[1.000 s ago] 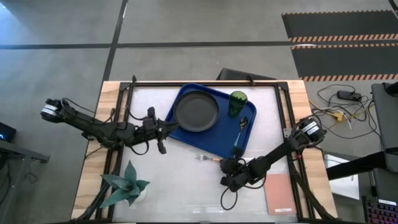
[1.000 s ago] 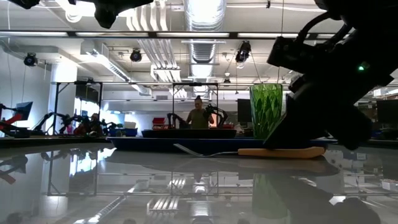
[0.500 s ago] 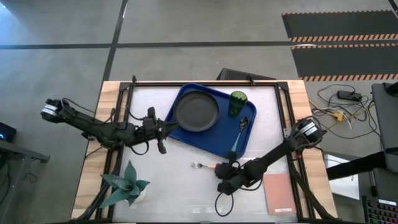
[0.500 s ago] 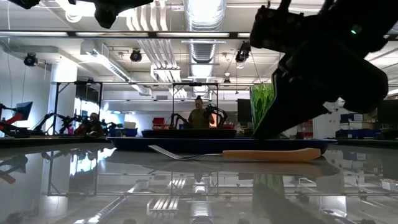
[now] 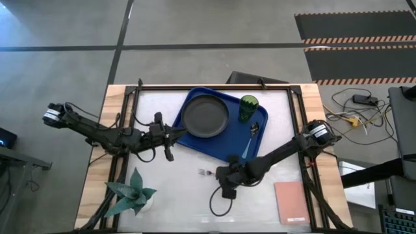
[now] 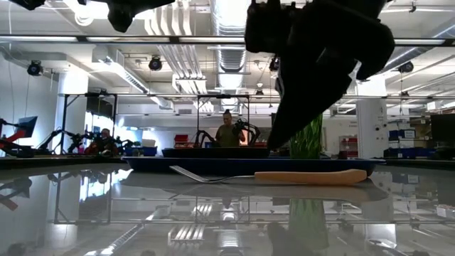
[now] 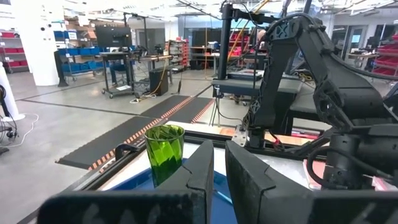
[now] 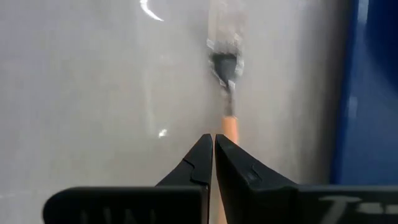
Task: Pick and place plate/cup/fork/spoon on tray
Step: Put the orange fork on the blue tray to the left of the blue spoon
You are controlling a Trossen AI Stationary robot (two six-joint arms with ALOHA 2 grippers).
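Right wrist view has my right jaws [image 8: 214,146] together above the fork [image 8: 227,87], lying on the surface beside the tray [image 5: 255,140], where it belongs.

The right gripper [image 5: 224,174] is travelling above the table toward the left arm, moving over the fork [image 6: 274,175], fingers shut. The fork is lying a bit farther from the tray [image 5: 259,140] than before.
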